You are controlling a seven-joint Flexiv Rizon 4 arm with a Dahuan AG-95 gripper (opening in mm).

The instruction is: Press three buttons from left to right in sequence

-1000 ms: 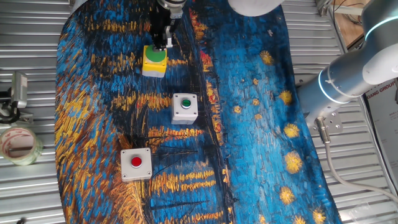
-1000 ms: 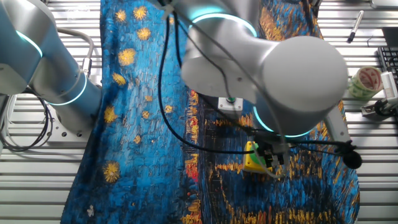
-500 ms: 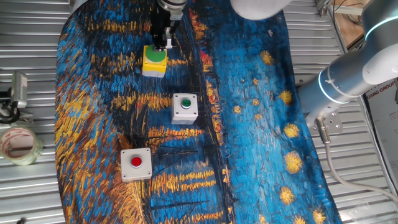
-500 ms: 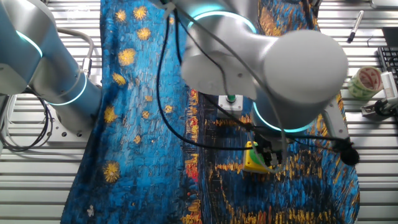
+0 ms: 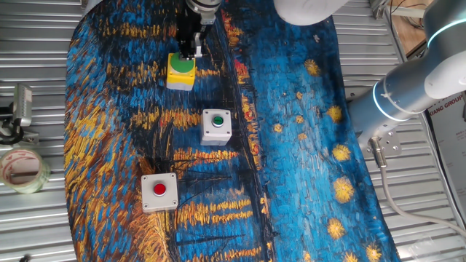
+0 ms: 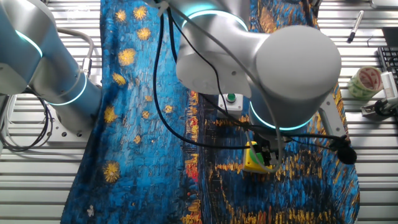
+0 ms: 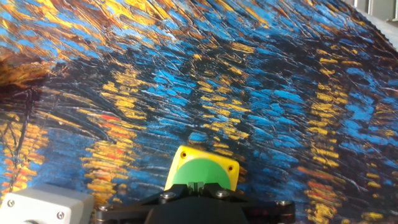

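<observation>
- One gripper (image 5: 191, 52) hangs over the far edge of the yellow box with the green dome (image 5: 180, 70); its fingertips are together; whether they touch the dome cannot be told from any view.
- Seen from the hand, that yellow box (image 7: 202, 171) sits just ahead of the black finger base.
- Next along the painted blue-and-orange cloth (image 5: 291, 145), nearer and to the right, stands the grey-white box with a small green button (image 5: 216, 125).
- Nearest stands the grey-white box with a red button (image 5: 159, 191).
- Off the cloth, at the left, lies a roll of tape (image 5: 22, 169).
</observation>
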